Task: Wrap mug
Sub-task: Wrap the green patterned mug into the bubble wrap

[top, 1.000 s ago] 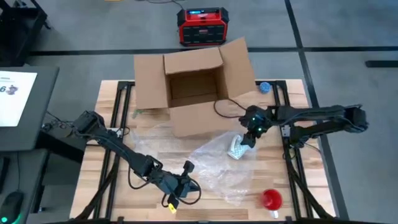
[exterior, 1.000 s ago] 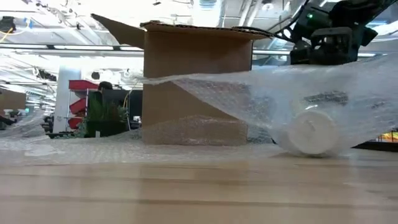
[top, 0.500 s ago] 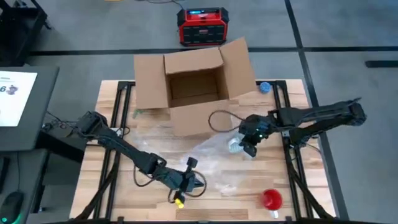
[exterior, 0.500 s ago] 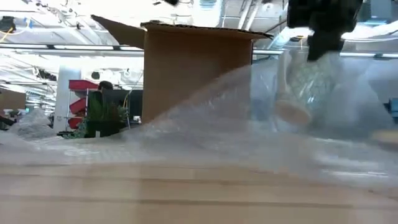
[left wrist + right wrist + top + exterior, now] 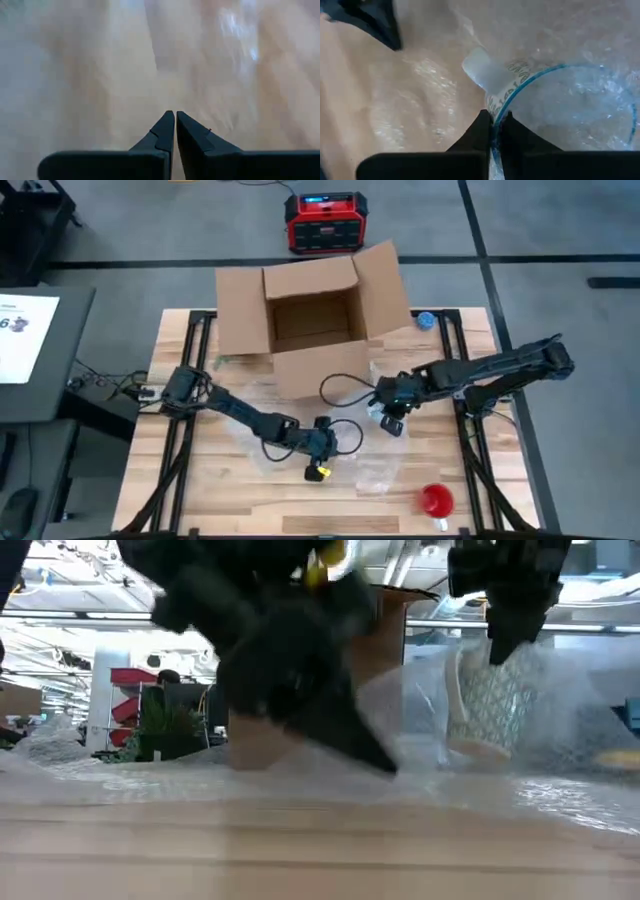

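A white mug with a teal pattern and a blue rim (image 5: 560, 100) stands nearly upright in the middle right of the table (image 5: 378, 416), with clear bubble wrap (image 5: 372, 468) around and in front of it. My right gripper (image 5: 496, 118) is shut on its rim from above (image 5: 500, 635). My left gripper (image 5: 174, 114) is shut, slants down toward the table's right, and hovers low over the wrap (image 5: 385, 765) a little to the left of the mug (image 5: 328, 450). My right gripper pinches the mug's rim (image 5: 496, 106) right beside the handle (image 5: 479, 72), one finger inside the mug and one outside. The fingers point down from above. The mug (image 5: 480, 705) hangs below them about upright; the wrap hides whether its base rests on the table. My left gripper is shut just over the bubble wrap (image 5: 165, 60); I cannot tell whether it touches or pinches it.
An open cardboard box (image 5: 312, 320) stands at the table's far middle. A red object (image 5: 436, 500) lies near the front right corner, a small blue one (image 5: 426, 320) at the far right. A red power unit (image 5: 325, 222) sits on the floor beyond the table.
My right gripper has gone toward the table's left and near edge with the mug, which lay on its side and now hangs about upright. My left gripper has swept toward the right and far edge, toward the mug. The wrap, drawn up over the mug before, has sunk lower.
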`<control>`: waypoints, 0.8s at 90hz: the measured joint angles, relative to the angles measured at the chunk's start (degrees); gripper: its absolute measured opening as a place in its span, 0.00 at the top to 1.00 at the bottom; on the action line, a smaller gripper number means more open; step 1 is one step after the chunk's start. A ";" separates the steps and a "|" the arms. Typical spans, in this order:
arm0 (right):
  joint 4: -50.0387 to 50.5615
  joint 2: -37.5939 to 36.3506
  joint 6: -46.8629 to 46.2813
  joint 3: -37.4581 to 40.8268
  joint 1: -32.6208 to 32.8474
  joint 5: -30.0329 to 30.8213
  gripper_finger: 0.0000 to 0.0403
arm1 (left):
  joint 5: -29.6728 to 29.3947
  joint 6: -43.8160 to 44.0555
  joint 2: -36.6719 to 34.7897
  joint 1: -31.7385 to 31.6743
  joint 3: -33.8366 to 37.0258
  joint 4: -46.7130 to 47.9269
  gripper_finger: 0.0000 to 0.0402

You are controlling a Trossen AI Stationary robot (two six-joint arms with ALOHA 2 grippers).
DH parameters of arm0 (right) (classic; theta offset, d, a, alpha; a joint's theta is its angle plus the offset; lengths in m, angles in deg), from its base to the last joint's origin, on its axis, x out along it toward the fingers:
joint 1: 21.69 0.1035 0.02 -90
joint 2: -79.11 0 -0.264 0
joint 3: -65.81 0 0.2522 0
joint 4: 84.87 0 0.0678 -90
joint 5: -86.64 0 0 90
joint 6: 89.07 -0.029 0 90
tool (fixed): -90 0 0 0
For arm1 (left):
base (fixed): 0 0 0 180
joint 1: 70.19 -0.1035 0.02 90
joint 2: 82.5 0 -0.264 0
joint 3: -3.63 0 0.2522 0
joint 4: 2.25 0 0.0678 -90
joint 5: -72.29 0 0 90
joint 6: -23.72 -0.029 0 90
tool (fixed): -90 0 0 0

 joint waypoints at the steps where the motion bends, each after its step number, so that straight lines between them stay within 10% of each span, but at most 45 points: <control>1: 0.52 0.20 -0.01 -0.19 0.00 0.28 0.99 | 0.30 0.28 0.26 -0.11 -0.04 -0.27 1.00; 72: 10.89 15.06 5.69 -5.94 0.55 3.68 0.98 | 6.71 3.33 -2.06 -0.25 0.22 1.95 1.00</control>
